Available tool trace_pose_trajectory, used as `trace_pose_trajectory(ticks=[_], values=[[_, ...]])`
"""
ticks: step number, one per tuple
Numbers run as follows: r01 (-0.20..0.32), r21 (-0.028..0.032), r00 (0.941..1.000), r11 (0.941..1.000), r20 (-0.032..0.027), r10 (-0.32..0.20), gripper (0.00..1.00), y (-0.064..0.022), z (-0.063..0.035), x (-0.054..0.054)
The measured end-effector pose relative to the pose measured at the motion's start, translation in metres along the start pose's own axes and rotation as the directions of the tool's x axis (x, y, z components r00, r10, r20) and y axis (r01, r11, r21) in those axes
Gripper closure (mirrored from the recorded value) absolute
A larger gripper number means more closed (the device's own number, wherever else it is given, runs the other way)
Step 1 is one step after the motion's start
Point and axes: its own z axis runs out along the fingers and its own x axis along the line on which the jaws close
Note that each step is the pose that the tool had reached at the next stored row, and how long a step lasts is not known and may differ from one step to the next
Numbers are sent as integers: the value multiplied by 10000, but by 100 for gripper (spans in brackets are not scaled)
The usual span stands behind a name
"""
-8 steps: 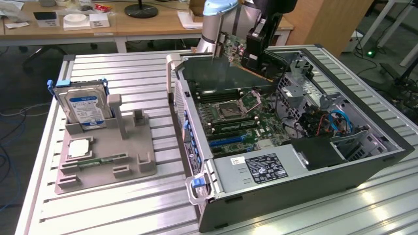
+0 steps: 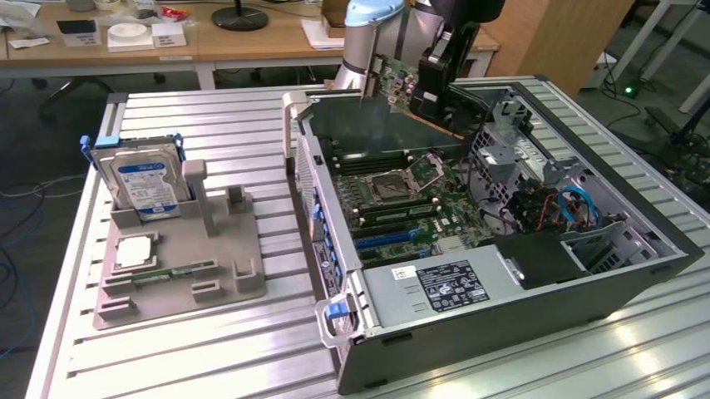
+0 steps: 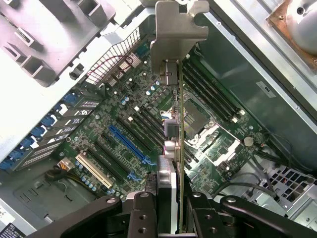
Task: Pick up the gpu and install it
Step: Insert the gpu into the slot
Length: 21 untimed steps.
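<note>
While hanging over the open case [image 2: 533, 324], the hand [image 3: 171, 201] is closed partway, clamping the gpu [image 3: 173, 126].

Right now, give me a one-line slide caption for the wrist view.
Gripper holds the gpu edge-on above the motherboard inside the open computer case.

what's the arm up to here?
The arm's end effector is shut on the gpu and holds it in the air over the open computer case, above the motherboard. The card is not yet seated in any slot. Off to the exterior view's left, a hard drive stands upright in a grey holder on the table.
</note>
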Motion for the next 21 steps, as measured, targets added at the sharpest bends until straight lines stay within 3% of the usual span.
trace_pose_trajectory(ticks=[10,21], values=[[186,-5,9998,9998,-3,-186,72,-8,1,-5],[885,-23,9961,9961,-16,-885,72,-20,10,-5]])
